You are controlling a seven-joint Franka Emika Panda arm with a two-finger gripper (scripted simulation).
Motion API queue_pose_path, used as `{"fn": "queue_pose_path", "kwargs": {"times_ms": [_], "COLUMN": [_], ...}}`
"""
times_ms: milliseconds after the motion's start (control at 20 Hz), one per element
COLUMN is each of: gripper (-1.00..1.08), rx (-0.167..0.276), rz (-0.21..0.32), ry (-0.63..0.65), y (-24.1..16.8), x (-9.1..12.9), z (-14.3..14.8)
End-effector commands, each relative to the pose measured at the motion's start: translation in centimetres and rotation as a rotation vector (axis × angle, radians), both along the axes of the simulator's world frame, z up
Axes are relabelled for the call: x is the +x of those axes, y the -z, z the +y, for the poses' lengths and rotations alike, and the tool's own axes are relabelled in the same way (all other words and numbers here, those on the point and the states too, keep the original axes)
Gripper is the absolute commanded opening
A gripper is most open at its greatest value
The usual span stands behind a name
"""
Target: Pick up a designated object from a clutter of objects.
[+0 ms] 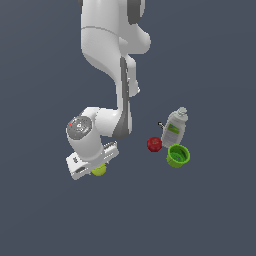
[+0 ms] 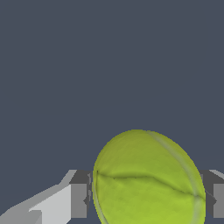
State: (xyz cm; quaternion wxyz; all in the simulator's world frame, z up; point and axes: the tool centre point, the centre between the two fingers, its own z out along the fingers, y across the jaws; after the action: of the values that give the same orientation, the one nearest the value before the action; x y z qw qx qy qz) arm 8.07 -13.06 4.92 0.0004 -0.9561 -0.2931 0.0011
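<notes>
Tool [image 2: 146,199]: closed on both sides of the yellow-green ball [image 2: 148,179] | Ball: under the arm, well apart from red round thing [image 1: 154,144], green cup [image 1: 178,155], white bottle [image 1: 175,128] | Done: grabbed, I think | Left: lift it clear; can't tell if it is off the surface

Arm [image 1: 122,75]: I see it reaching down, wrist bent toward the exterior view's left.
Gripper [image 1: 98,169]: my fingers [image 2: 78,199] are clamped on the ball [image 2: 148,179].
</notes>
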Motion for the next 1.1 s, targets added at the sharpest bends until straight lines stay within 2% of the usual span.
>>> {"fn": "queue_pose_path", "kwargs": {"times_ms": [0, 400, 1050], "gripper": [-1.0, -1.0, -1.0], "rx": [0.0, 0.0, -0.001], "rz": [-0.002, -0.002, -0.002], "ry": [0.0, 0.0, -0.001], "y": [-0.8, -4.3, -12.8], "x": [-0.4, -3.0, -9.1], "z": [0.4, 2.3, 7.0]}}
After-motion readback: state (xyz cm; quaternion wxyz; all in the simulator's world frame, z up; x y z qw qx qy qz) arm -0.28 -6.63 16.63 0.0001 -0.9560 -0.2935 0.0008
